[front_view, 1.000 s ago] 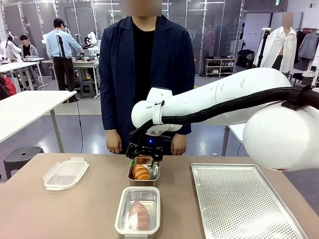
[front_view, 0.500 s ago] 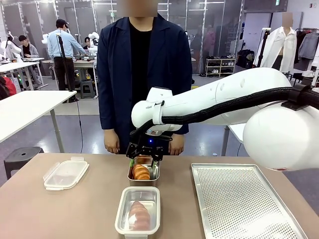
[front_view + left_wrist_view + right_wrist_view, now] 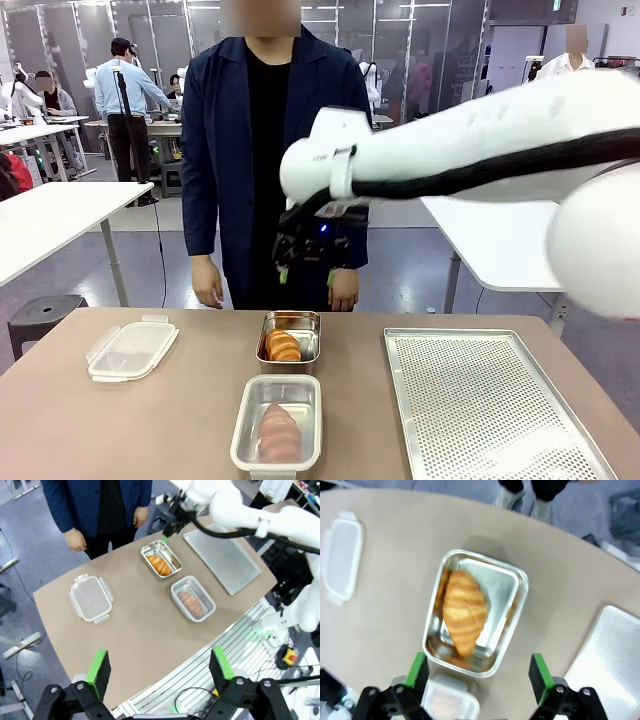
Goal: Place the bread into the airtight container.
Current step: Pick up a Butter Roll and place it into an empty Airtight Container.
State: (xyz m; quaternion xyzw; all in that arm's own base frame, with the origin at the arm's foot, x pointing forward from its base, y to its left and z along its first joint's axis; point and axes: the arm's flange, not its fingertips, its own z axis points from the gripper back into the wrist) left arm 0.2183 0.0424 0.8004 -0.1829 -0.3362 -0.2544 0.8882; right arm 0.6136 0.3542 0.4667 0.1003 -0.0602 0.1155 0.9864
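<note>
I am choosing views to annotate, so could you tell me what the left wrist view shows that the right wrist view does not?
Left wrist view alone: the person's hands, the right arm's gripper above the table, and the near container's bread. Right wrist view alone: a close look straight down on the croissant, between its own open fingers. Both share the steel tray, the clear lid and the perforated tray.

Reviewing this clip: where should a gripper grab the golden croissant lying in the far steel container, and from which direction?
Take the golden croissant across its thick middle, from straight above. It lies flat, lengthwise in the open steel container, tips tapering toward the short walls; the walls block any side approach. The open right gripper hangs above it, already turned to span the width.
</note>
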